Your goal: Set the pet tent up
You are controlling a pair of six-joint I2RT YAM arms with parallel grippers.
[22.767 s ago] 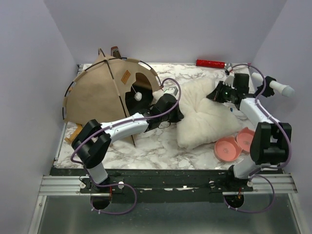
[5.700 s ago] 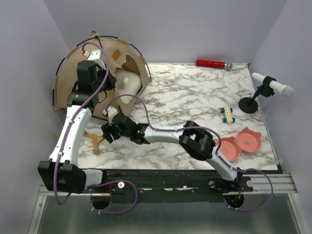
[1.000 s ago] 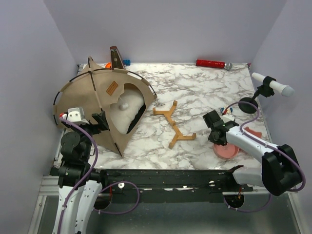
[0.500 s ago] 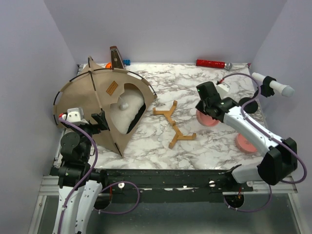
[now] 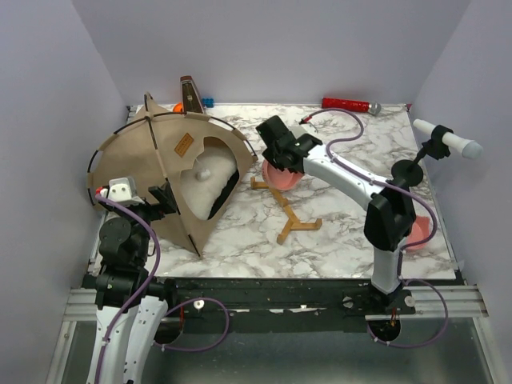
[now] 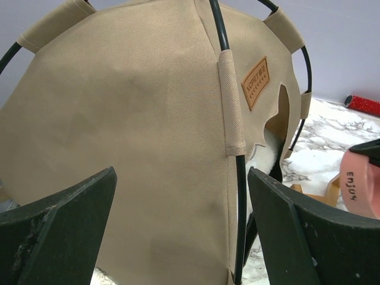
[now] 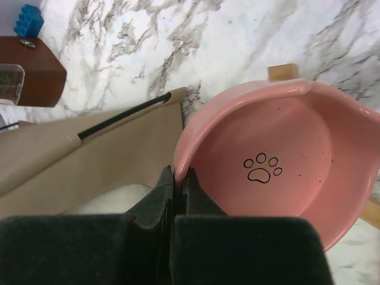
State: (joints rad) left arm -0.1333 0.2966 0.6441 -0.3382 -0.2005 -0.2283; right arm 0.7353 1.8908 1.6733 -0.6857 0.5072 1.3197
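The pet tent [image 5: 164, 164] stands at the left of the table, tan fabric on thin black crossing poles, its arched doorway facing right with a white pillow [image 5: 200, 186] inside. My left gripper [image 5: 162, 200] is open beside the tent's near side. In the left wrist view its fingers [image 6: 65, 225] frame the tent wall [image 6: 130, 136] and a pole [image 6: 239, 202] without touching them. My right gripper [image 5: 273, 162] is shut on the rim of a pink bowl [image 5: 282, 175] just right of the doorway. The right wrist view shows the jaws [image 7: 178, 178] pinching that paw-print bowl [image 7: 279, 172].
A wooden stand [image 5: 286, 206] lies mid-table under the right arm. A second pink bowl [image 5: 419, 233] sits at the right edge. A red cylinder [image 5: 346, 104] lies at the back, a black stand with a white roller [image 5: 444, 141] far right, and a brown block [image 5: 190, 93] behind the tent.
The right arm has carried the pink bowl from the right-hand side leftward to the tent's doorway. The left arm and the tent have also moved.
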